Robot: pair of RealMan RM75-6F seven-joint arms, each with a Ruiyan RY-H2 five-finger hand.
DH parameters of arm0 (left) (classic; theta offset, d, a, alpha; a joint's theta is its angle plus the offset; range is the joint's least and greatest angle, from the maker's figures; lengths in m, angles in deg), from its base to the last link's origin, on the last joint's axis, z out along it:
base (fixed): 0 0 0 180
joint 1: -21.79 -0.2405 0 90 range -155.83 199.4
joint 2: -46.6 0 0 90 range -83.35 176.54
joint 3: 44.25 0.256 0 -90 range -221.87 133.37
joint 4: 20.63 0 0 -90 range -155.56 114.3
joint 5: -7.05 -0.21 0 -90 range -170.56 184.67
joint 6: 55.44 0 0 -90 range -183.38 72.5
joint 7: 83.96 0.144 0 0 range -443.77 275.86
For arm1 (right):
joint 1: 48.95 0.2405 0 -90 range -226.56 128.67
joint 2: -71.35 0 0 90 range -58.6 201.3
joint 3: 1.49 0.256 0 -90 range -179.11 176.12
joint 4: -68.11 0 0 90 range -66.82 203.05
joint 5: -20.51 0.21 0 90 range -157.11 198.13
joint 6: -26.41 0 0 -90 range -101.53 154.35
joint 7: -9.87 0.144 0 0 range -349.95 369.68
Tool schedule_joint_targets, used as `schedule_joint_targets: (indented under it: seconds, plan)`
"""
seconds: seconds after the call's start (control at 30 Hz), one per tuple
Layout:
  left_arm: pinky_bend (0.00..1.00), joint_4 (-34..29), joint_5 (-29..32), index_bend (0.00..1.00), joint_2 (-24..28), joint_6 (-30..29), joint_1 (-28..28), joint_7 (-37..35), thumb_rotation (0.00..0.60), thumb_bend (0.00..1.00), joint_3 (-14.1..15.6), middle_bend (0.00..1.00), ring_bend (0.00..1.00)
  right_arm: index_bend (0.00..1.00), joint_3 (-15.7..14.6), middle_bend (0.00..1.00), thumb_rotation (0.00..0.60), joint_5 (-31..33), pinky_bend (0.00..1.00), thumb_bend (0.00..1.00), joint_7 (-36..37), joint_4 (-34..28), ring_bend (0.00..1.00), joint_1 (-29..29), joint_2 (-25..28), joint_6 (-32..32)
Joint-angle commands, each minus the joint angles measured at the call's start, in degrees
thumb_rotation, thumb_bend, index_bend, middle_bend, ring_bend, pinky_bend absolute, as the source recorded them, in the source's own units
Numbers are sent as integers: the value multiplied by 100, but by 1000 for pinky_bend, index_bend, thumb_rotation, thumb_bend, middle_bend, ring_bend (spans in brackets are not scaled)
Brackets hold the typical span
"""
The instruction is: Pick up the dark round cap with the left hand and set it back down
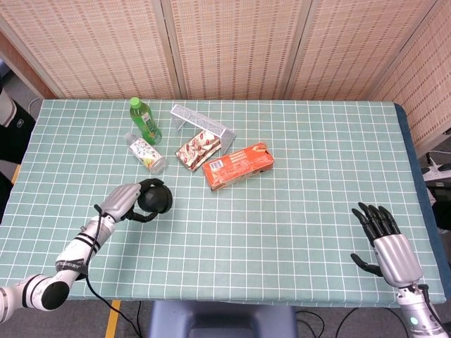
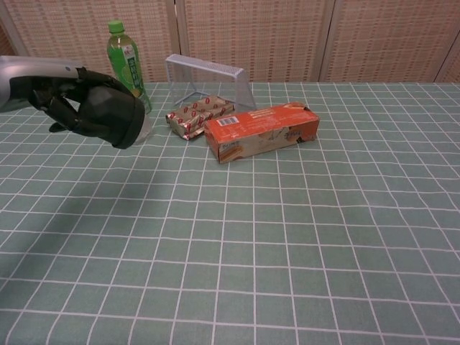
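Observation:
My left hand (image 1: 125, 202) grips the dark round cap (image 1: 155, 200) and holds it above the green checked table (image 1: 296, 183), left of centre. The chest view shows the same cap (image 2: 108, 115) tilted in the air, with the left hand's (image 2: 54, 90) dark fingers (image 2: 80, 80) wrapped around it and a shadow on the cloth below. It partly hides the lying small bottle behind it. At the near right edge of the table my right hand (image 1: 384, 232) holds nothing, its fingers spread and pointing up.
At the back left stand a green bottle (image 1: 144, 121) and a lying small bottle (image 1: 146, 153). A clear wire rack (image 1: 201, 123), a wrapped snack pack (image 1: 197, 150) and an orange box (image 1: 238, 165) lie near the middle back.

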Motion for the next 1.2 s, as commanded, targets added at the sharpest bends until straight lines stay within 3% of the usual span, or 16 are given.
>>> schedule_joint_targets:
  seconds: [0.03,0.2,0.33,0.47,0.57,0.77,0.97,1.07,1.2]
  plan:
    - [784,480,-1169,622,173,626,-441,-1499,600,437,-428,661,597,0,-1,0,600,-2,0,123,-15,2,0,1,-2,4]
    - [793,834,-1294,626,334,1155,-179,-756,600,437,22,665,602,0,-4,0,600,-8,0,123,-41,-4,0,-1,1,0]
    - [795,1226,-959,628,382,1409,225,1079,600,437,648,668,607,0,-6,0,600,-19,0,124,-35,-14,0,-9,18,-23]
    - [778,1051,734,618,303,1130,696,3025,600,438,1350,658,603,0,-1,0,600,-23,0,123,13,-20,0,-18,41,-53]
    - [773,626,1924,613,274,727,1089,3713,600,438,1656,654,602,0,6,0,600,-18,0,124,39,-18,0,-17,52,-59]
    - [775,234,2824,604,186,245,1507,4347,600,438,1966,650,601,0,-7,0,600,-36,0,124,24,-8,0,-7,36,-35]
    - [715,373,2954,557,-78,153,1574,4434,600,438,2074,616,584,0,-40,0,600,-60,0,124,114,-36,0,5,53,0]
    - [618,442,2947,450,-152,144,1589,4447,600,436,2116,501,532,0,-37,0,600,-47,0,124,111,-33,0,10,48,14]
    - [471,544,2699,326,-266,67,1496,4343,600,436,2101,348,392,0,-34,0,600,-38,0,124,102,-32,0,18,41,31]
